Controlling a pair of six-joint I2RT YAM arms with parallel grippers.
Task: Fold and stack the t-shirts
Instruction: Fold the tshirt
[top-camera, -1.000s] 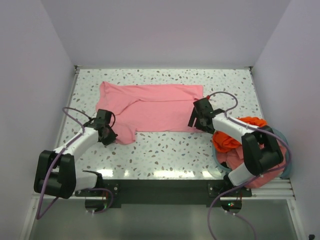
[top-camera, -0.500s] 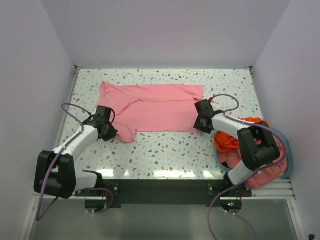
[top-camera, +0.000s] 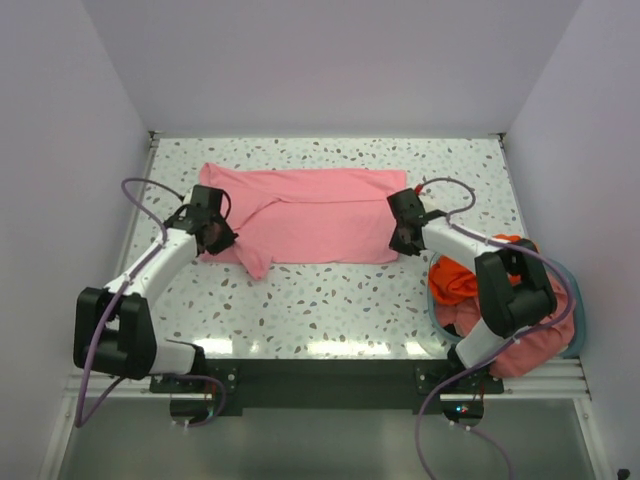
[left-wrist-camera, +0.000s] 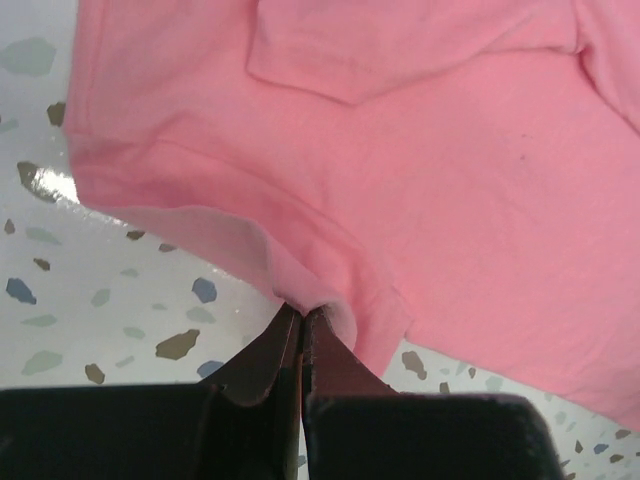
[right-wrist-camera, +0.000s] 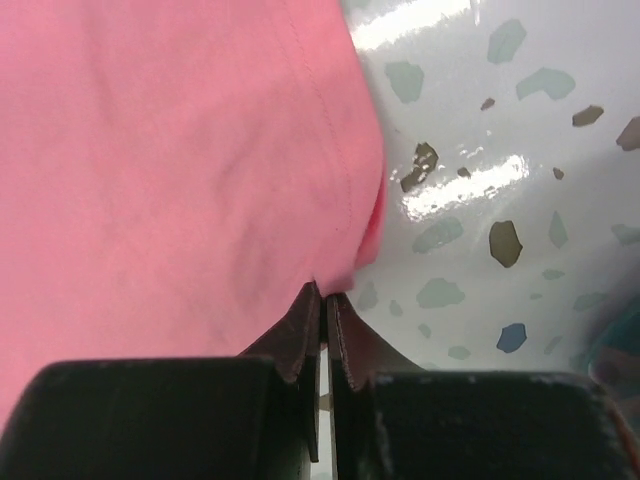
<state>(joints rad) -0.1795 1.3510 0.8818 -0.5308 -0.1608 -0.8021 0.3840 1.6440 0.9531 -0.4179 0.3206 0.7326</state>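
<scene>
The left gripper (left-wrist-camera: 302, 318) clamps a lifted edge of the light pink t-shirt (left-wrist-camera: 450, 200), cloth spreading ahead; the right gripper (right-wrist-camera: 325, 295) pinches its hem, fabric ahead and leftward.

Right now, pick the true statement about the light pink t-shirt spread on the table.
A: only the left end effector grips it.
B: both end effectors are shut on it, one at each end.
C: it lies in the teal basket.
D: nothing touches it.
B: the wrist views show the left end effector and the right end effector each closed, with the edge of the light pink t-shirt pinched at their tips.
</scene>
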